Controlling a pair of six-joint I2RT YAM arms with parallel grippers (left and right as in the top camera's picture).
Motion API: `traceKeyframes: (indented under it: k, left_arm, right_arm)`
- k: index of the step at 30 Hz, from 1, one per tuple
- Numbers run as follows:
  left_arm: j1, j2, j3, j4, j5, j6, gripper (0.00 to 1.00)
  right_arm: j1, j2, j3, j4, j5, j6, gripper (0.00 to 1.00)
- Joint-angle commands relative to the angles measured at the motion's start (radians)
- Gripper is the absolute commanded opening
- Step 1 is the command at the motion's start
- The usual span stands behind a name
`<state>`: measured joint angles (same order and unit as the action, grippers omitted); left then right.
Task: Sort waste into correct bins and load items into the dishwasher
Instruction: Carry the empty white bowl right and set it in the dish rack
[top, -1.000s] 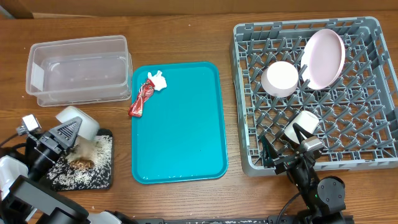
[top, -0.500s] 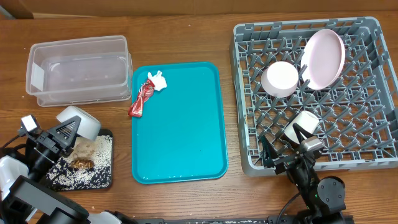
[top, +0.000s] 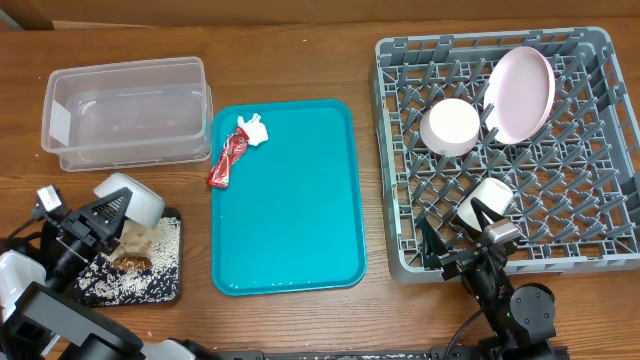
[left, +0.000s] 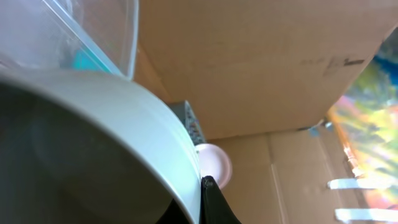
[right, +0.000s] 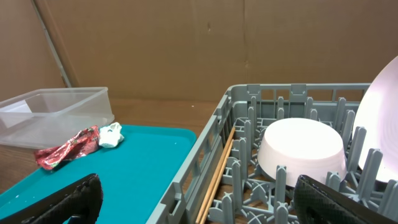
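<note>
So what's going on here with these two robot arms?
The left gripper holds a white bowl tilted at the corner of a black tray that has rice and food scraps in it. The right gripper hangs open and empty at the front of the grey dish rack, which holds a pink plate, another bowl and a cup. A red wrapper and a crumpled tissue lie on the teal tray, not yet sorted.

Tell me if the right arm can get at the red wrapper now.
Probably yes: the right gripper is open and empty, and only the rack's side and bare tray lie between it and the wrapper, far across.
</note>
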<state>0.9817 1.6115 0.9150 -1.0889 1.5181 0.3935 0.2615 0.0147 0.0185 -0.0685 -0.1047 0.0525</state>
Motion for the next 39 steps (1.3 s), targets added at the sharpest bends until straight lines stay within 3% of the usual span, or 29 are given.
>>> traceKeyframes:
  k: [1, 4, 8, 12, 17, 19, 21, 24, 30, 36, 39]
  left_arm:
    - [0.000, -0.017, 0.003, 0.018, 0.035, 0.079, 0.04]
    - [-0.009, -0.013, 0.003, -0.023, 0.036, -0.008, 0.04]
    - [-0.095, -0.029, 0.003, -0.099, 0.051, 0.097, 0.04]
    - [-0.308, -0.050, 0.037, -0.145, 0.045, 0.217, 0.04]
    - [-0.605, -0.056, 0.186, -0.117, 0.024, 0.197, 0.04]
    - [-0.721, -0.056, 0.266, -0.071, -0.031, 0.107, 0.04]
    - [-0.852, -0.056, 0.353, 0.052, -0.170, -0.098, 0.04]
    - [-1.057, -0.056, 0.455, 0.261, -0.509, -0.441, 0.04]
    - [-1.368, -0.045, 0.503, 0.619, -0.851, -0.756, 0.04]
    - [-1.534, 0.069, 0.503, 0.888, -0.904, -0.911, 0.05]
    - [-1.580, 0.163, 0.503, 1.012, -0.838, -1.008, 0.04]
  right_arm:
    - [-0.006, -0.012, -0.010, 0.006, -0.002, 0.006, 1.00]
    - [-0.006, -0.012, -0.010, 0.006, -0.002, 0.006, 1.00]
    - [-0.006, -0.012, -0.010, 0.006, -0.002, 0.006, 1.00]
    - [-0.006, -0.012, -0.010, 0.006, -0.002, 0.006, 1.00]
    - [-0.006, -0.012, -0.010, 0.006, -0.002, 0.006, 1.00]
    - [-0.006, -0.012, -0.010, 0.006, -0.002, 0.006, 1.00]
    - [-0.006, -0.012, -0.010, 0.006, -0.002, 0.006, 1.00]
    - [-0.006, -0.012, -0.010, 0.006, -0.002, 0.006, 1.00]
    - [-0.006, -0.012, -0.010, 0.006, -0.002, 0.006, 1.00]
    - [-0.006, -0.012, -0.010, 0.006, -0.002, 0.006, 1.00]
    - [-0.006, -0.012, -0.010, 0.006, -0.002, 0.006, 1.00]
